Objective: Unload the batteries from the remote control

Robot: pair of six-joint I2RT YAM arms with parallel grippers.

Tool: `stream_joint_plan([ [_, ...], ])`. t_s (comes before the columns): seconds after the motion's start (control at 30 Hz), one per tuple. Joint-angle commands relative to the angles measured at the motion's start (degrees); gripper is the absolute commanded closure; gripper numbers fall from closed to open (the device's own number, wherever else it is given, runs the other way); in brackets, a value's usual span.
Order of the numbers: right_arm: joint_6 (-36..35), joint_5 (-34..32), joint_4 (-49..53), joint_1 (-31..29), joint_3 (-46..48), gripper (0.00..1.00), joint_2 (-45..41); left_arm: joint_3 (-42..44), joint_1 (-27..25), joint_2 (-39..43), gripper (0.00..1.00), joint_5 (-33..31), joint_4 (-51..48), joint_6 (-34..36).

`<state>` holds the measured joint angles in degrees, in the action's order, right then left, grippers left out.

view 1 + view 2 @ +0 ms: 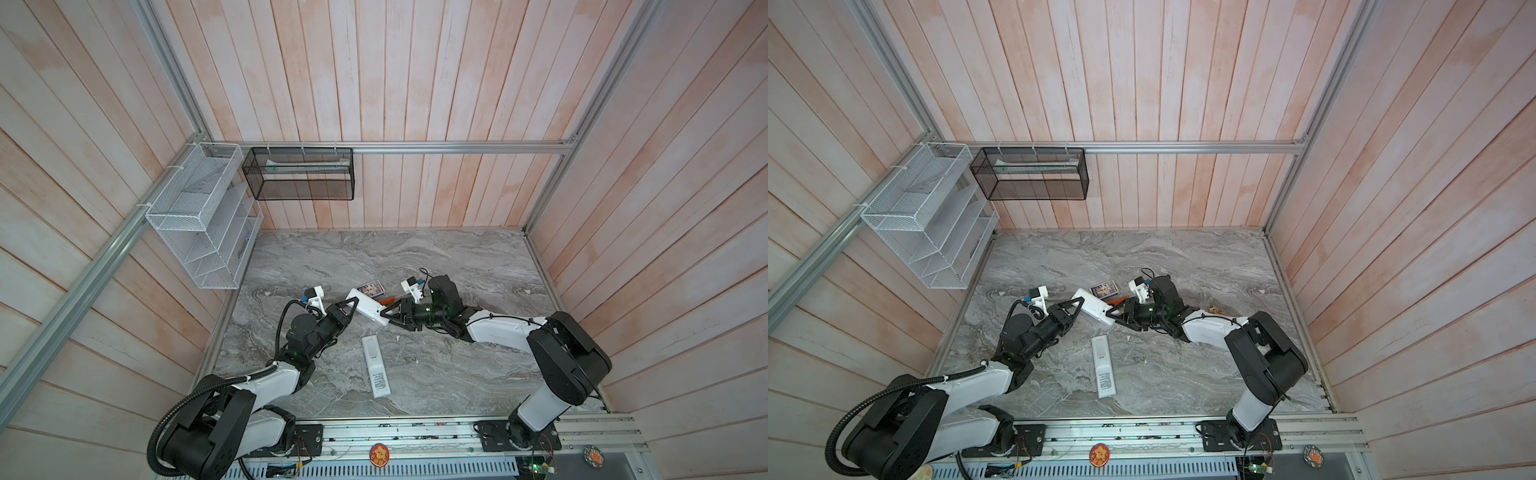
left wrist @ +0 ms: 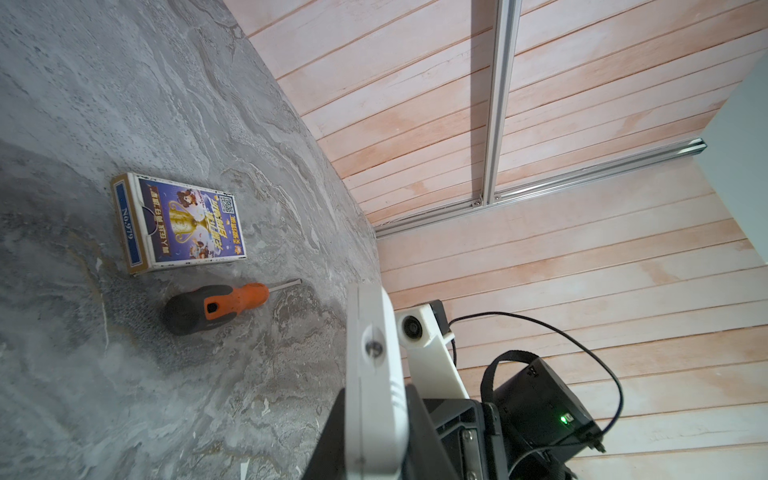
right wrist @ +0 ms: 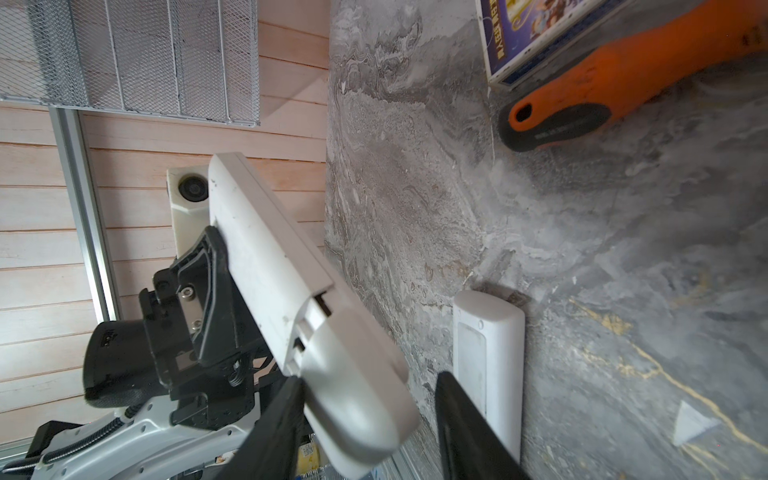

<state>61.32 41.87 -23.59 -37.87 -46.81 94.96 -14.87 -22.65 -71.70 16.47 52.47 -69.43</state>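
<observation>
Left claw clamps one remote, a second remote lying flat nearby.

The worktop is grey marble, veined paler and darker, with a few ochre streaks. The held remote control is plain white. The flat-lying remote control is white too, with a block of dark print toward the worktop's front edge. The card box is purple-blue with a gold trophy, cartoon figures and a blue side band. The screwdriver is orange with a dark grey grip. The wall planks are whitewashed pink. One mesh rack is white, and the mesh basket is black.
</observation>
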Motion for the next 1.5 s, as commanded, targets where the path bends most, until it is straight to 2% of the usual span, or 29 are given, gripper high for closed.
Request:
stream_joint_plan([
  [0.0,0.07,-0.75,-0.22,0.23,0.14,0.52,-1.14,-1.48,0.07,-0.80,1.00,1.37,4.46,-0.35],
  [0.13,-0.19,-1.19,0.76,0.24,-0.04,0.58,-2.02,-1.43,0.07,-0.63,1.00,1.38,3.61,0.51],
  [0.4,-0.67,-1.87,2.42,0.25,-0.04,0.59,-3.33,-2.88,0.07,1.43,1.00,1.13,-2.09,4.80],
  [0.6,-0.28,-1.79,2.15,0.24,-0.30,0.68,-3.38,-3.02,-0.02,1.85,1.00,1.25,-3.46,6.14],
  [0.83,-0.41,-2.05,2.81,0.20,-0.39,0.65,-3.99,-3.24,-0.19,3.09,1.00,0.72,-6.81,9.18],
  [1.23,-0.06,-2.00,2.69,-0.02,-0.87,0.61,-3.96,-3.06,-0.37,2.44,1.00,1.18,-6.50,9.44],
  [1.33,0.33,-1.92,1.96,-0.09,-0.68,0.67,-3.60,-3.11,-0.42,2.01,1.00,1.38,-6.01,9.16],
  [1.47,0.81,-1.89,1.32,-0.11,-0.57,0.80,-3.44,-3.06,-0.46,2.19,1.00,1.42,-6.06,9.15],
])
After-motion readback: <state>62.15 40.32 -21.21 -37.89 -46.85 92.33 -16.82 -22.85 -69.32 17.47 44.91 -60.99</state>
